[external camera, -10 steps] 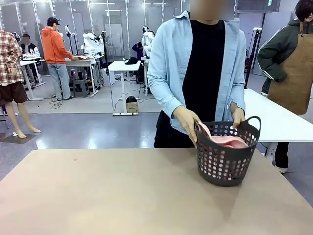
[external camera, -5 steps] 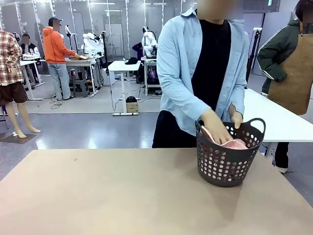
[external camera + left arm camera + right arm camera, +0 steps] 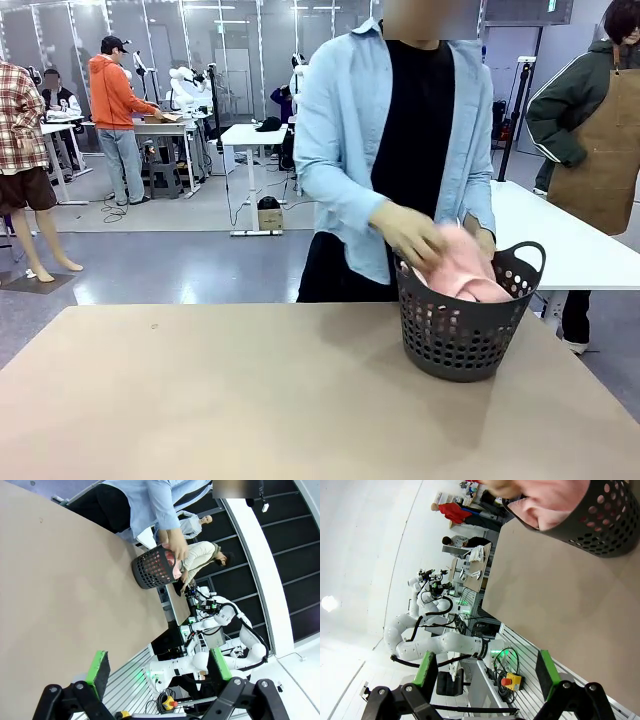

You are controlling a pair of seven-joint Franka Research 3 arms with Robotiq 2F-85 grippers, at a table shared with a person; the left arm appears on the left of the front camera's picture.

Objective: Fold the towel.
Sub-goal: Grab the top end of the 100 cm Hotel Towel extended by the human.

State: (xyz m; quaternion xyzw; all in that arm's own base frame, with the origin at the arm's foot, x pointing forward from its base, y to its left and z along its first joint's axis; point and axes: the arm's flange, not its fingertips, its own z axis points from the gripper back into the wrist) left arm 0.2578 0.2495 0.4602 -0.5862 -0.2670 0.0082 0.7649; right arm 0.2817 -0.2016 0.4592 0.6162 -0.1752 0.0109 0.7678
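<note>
Tan tabletop (image 3: 200,400) is bare on the robot's side, so there's room to spread cloth. A person (image 3: 400,130) stands at the far edge over the dark perforated basket (image 3: 460,335), right of centre. The pink towel (image 3: 468,268) is bunched, half in the basket, half lifted above the rim by the person's hand (image 3: 408,232), probably being pulled out for layout. The basket wall blocks a direct grab. Well back, left gripper (image 3: 160,667) and right gripper (image 3: 486,672) have jaws wide apart and hold nothing.

Bright, even overhead light; a soft shadow spreads from the basket (image 3: 460,340) across the tabletop (image 3: 200,400); the person's hand (image 3: 408,232) and the towel (image 3: 462,265) are blurred.
</note>
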